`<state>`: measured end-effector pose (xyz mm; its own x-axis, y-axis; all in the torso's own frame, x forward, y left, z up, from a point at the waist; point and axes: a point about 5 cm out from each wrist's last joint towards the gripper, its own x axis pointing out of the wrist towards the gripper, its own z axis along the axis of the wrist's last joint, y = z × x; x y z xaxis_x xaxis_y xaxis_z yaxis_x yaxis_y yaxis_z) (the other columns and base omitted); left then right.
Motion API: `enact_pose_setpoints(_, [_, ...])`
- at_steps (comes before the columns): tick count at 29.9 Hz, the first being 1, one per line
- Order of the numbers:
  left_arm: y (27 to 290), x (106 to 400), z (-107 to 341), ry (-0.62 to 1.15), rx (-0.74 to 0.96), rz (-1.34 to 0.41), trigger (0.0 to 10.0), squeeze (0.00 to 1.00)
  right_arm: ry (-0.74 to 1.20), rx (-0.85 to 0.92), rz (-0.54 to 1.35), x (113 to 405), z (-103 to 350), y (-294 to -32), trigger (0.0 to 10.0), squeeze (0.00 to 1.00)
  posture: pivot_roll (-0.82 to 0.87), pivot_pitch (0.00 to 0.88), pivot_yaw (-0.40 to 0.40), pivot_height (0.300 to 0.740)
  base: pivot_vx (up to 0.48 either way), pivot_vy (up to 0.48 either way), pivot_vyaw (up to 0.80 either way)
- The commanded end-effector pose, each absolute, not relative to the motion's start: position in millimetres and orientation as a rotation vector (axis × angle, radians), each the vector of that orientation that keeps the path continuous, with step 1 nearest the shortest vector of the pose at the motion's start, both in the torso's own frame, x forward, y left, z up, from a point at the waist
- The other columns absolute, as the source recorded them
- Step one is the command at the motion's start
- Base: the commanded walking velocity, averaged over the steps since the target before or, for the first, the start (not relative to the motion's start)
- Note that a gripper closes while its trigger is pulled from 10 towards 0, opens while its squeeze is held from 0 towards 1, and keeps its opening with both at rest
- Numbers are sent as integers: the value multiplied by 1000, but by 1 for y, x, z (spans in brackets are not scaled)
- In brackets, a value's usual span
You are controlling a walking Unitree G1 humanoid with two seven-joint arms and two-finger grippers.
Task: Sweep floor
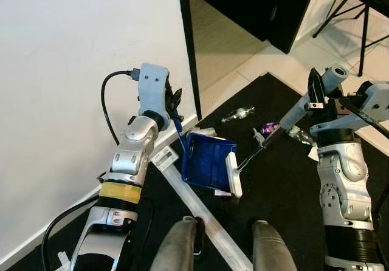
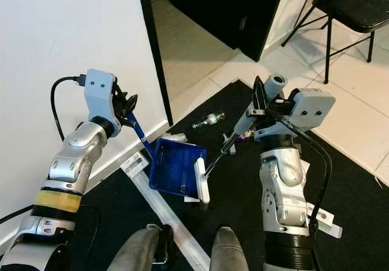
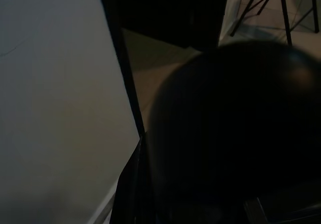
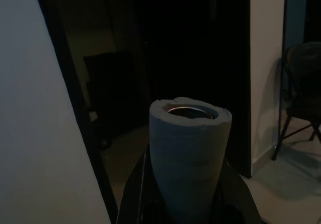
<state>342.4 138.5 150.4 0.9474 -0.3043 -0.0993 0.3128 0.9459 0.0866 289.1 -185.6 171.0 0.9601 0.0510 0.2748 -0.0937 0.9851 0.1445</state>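
Note:
A blue dustpan [image 1: 206,161] rests tilted on the black mat [image 1: 285,186] by the wall's corner. Its thin blue handle rises into my left gripper [image 1: 173,105], which is shut on it. My right gripper [image 1: 316,98] is shut on a long grey broom handle with a foam-wrapped top [image 1: 334,73]; the foam end also fills the middle of the right wrist view [image 4: 189,148]. The broom's white head [image 1: 233,174] lies at the dustpan's open lip. A clear plastic bottle [image 1: 238,113] and a purple wrapper [image 1: 269,127] lie on the mat beyond the pan.
A white wall [image 1: 73,52] stands on the left, ending at a dark door frame [image 1: 188,46] with a doorway behind. A black folding chair [image 2: 352,10] stands at the far right on pale tiles. A white strip [image 1: 206,216] runs across the mat by my feet.

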Motion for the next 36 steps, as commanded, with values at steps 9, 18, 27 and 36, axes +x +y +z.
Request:
enact_pose_setpoints(9, [152, 343, 144, 85, 186, -260, 10000, 0, -272, 166, 76, 287, 168, -185, 10000, 0, -82, 169, 94, 740, 0, 0, 0])
enact_pose_setpoints(18, [167, 345, 135, 117, 211, -196, 10000, 0, -240, 145, 72, 284, 159, -187, 10000, 0, -81, 179, 95, 740, 0, 0, 0])
enact_pose_setpoints(27, [196, 343, 126, 129, 228, -110, 10000, 0, -177, 110, 26, 280, 140, -197, 10000, 0, -83, 181, 88, 740, 0, 0, 0])
enact_pose_setpoints(36, [209, 339, 111, 167, 279, -97, 10000, 0, -135, 56, 6, 280, 124, -204, 10000, 0, -77, 182, 83, 740, 0, 0, 0])
